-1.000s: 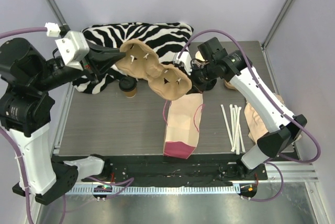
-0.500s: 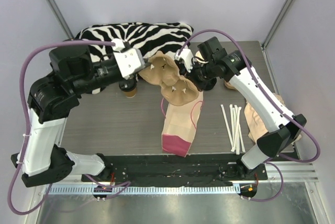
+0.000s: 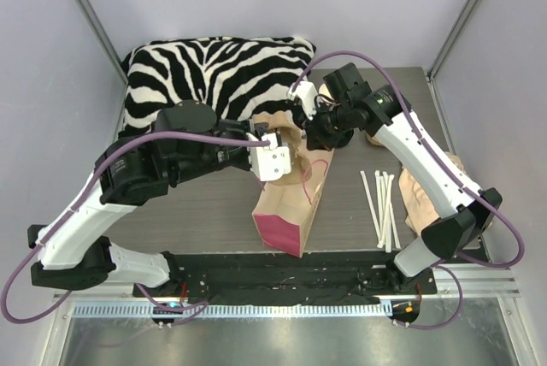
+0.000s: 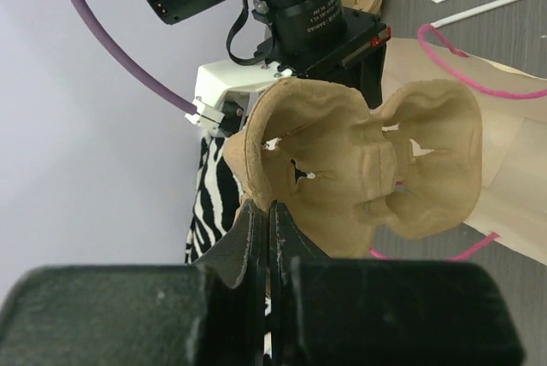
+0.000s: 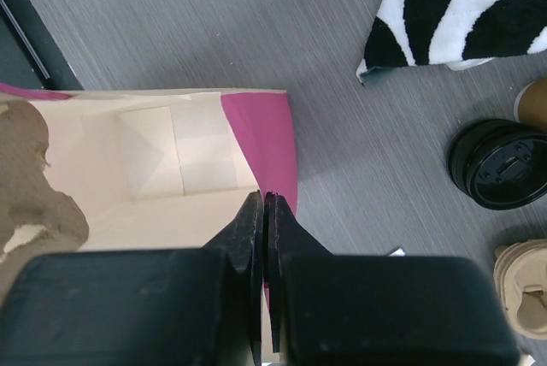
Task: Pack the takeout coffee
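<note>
A round black lid [image 5: 500, 163] lies right of the bag in the right wrist view. It may be the takeout coffee's top, but no cup shows under it. In the top view my right gripper partly covers that spot. My left gripper [image 3: 289, 157] [image 4: 272, 208] is shut on the edge of a tan moulded cup carrier [image 4: 367, 161] [image 5: 34, 169], which hangs at the mouth of the cream paper bag [image 3: 286, 203] with its pink base. My right gripper [image 3: 313, 133] [image 5: 263, 197] is shut on the bag's rim and holds the mouth up.
A zebra-striped cloth [image 3: 214, 67] covers the far left of the table. White straws [image 3: 380, 203] lie right of the bag, with more tan carriers [image 3: 425, 195] beyond them. Another tan piece [image 5: 523, 293] sits near the black lid.
My left arm has swung the cup carrier from the far left over to the bag's mouth. The bag has turned a little. My right gripper has kept its hold on the rim.
</note>
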### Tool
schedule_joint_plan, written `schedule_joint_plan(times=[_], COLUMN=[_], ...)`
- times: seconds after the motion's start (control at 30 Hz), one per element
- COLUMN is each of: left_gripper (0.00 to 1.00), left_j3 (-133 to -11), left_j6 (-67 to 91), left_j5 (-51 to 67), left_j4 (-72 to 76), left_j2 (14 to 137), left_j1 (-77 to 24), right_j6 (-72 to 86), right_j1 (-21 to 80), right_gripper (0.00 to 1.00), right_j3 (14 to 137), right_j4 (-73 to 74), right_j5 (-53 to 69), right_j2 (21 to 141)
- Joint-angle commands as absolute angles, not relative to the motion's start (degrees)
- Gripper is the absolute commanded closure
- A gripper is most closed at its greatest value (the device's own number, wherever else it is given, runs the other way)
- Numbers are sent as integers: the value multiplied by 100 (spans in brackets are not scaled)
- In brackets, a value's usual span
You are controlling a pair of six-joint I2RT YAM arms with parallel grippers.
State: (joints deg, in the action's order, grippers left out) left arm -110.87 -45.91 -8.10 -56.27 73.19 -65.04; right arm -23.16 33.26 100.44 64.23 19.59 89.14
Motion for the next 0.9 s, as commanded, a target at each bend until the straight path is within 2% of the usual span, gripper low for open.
schedule_joint_plan(times=[0.0, 0.43, 0.87], left_gripper=[100, 100, 100], left_j3=[-11066, -10055, -9571], left_j6=[-4931, -5265, -5493], left_j5=[-1178, -1195, -1722], left_j4=[-5291, -5282, -5510], left_j2=[7128, 7075, 7453], left_j1=[-6784, -7690, -7901], right_j6=[-2303, -2645, -2953], right_j1=[3305, 3462, 4429], right_gripper=[99, 99, 99], right_j3=[10169, 10986, 10714], right_j4=[6205, 6618, 6820], right_j5=[2013, 2408, 1978], right_j2=[8640, 8780, 8525])
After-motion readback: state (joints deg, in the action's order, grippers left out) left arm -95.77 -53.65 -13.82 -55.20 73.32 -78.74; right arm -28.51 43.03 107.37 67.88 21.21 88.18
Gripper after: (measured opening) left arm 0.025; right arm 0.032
